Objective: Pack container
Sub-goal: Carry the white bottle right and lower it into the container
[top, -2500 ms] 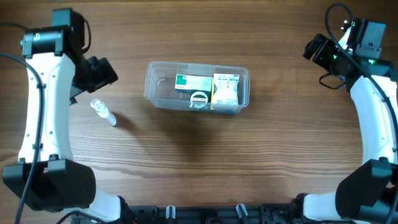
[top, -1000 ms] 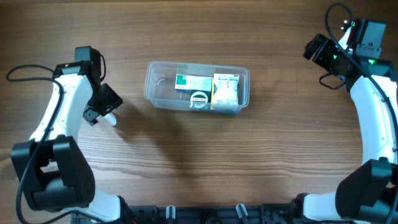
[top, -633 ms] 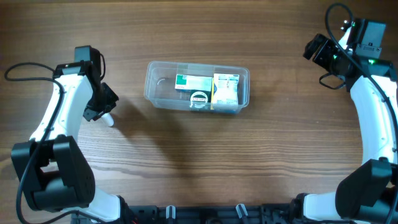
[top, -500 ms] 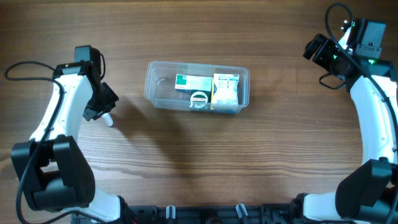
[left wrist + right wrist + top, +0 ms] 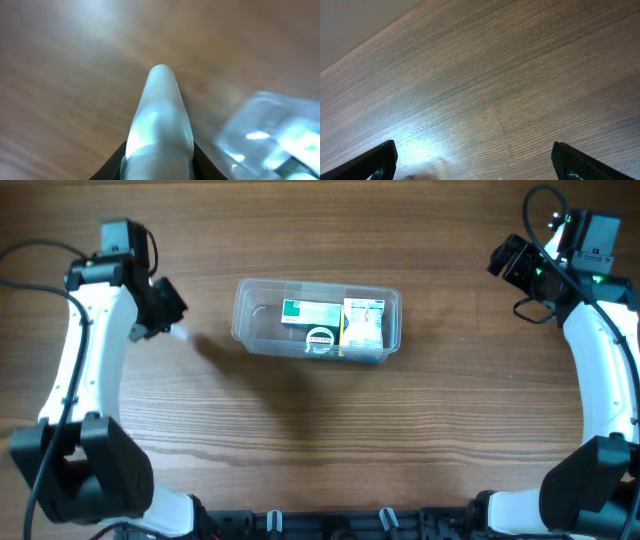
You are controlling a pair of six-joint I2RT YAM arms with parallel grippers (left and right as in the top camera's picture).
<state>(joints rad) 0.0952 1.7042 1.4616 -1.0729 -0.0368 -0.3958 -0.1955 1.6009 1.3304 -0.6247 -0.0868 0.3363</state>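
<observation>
The container is a clear plastic tub in the middle of the table; it holds a green-and-white box, a yellow-and-white box and a small white ring. My left gripper hangs just left of the tub, shut on a small clear bottle. In the left wrist view the bottle fills the space between the dark jaws of the gripper, nose pointing away, and the container shows blurred at lower right. My right gripper stands open at the far right, over bare wood.
The wooden tabletop stretches in front of the tub. Both arm bases stand at the near corners, the left one and the right one.
My left gripper closed on the small bottle where it stood on the table, then lifted it and carried it toward the far side, closer to the tub. The right arm has not moved.
</observation>
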